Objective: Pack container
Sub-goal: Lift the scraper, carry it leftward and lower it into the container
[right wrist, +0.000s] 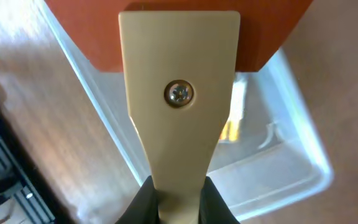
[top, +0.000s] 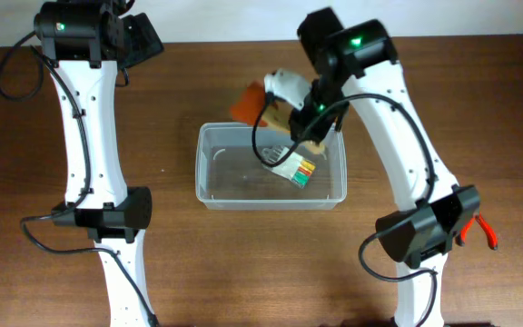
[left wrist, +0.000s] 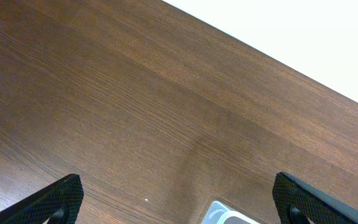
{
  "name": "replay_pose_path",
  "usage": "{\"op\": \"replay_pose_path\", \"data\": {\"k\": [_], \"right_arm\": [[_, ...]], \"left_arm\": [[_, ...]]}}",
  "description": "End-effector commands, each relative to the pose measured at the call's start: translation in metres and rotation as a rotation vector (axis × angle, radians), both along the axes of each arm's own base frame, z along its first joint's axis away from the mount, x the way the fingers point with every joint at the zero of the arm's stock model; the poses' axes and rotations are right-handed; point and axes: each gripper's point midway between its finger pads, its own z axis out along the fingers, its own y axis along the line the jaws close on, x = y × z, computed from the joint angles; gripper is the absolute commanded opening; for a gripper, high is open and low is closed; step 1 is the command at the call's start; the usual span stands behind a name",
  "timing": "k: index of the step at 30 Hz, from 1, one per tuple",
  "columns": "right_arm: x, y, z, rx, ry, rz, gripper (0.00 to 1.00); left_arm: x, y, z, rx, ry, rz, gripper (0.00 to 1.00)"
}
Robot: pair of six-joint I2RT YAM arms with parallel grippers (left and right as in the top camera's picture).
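Clamped in the right gripper (right wrist: 178,200), a tan-handled scraper (right wrist: 178,93) hangs over the far rim of the container (top: 209,186), which sits mid-table. Packing looks under way; next it likely needs lowering inside, then releasing. Left gripper (left wrist: 182,199) hovers with fingers apart over the table (left wrist: 135,93)

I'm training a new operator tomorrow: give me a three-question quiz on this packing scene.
1. True or false: the left gripper holds a tool.
2. The right gripper is shut on: A) pliers B) tan-handled scraper C) tape roll.
3. Fill in: the labelled item lies inside the ____.
Key: 1 false; 2 B; 3 container.
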Motion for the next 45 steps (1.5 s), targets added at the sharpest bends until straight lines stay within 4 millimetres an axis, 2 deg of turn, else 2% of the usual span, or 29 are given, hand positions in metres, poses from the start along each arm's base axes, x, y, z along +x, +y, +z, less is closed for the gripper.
{"op": "replay_pose_path", "data": {"k": [1,6,11,12,14,25,33,40,45], "right_arm": [[-0.011,-0.004,-0.018,-0.035,0.052,0.021,0.09],[-0.016,-0.009,-0.053,-0.077,0.115,0.022,0.09],[-0.015,-0.009,-0.078,-0.082,0.126,0.022,0.09],[-0.014,-0.008,-0.082,-0.081,0.124,0.022,0.09],[-0.011,-0.008,-0.089,-0.078,0.116,0.02,0.17],[-0.003,-0.01,-0.118,-0.105,0.106,0.02,0.18],[-0.001,-0.011,-0.128,-0.122,0.116,0.019,0.18],[-0.002,-0.012,-0.128,-0.123,0.116,0.019,0.26],[0.0,-0.015,-0.128,-0.141,0.11,0.019,0.27]], "left_arm": [[-0.005,0.002,0.015,0.009,-0.034,-0.002,0.99],[-0.005,0.002,0.015,0.009,-0.034,-0.002,0.99],[-0.005,0.002,0.015,0.009,-0.034,-0.002,0.99],[-0.005,0.002,0.015,0.009,-0.034,-0.003,0.99],[-0.005,0.002,0.015,0.009,-0.034,-0.002,0.99],[-0.005,0.002,0.015,0.009,-0.034,-0.003,0.99],[-0.005,0.002,0.015,0.009,-0.034,-0.002,0.99],[-0.005,0.002,0.015,0.009,-0.034,-0.003,0.99],[-0.005,0.002,0.015,0.009,-0.034,-0.002,0.99]]}}
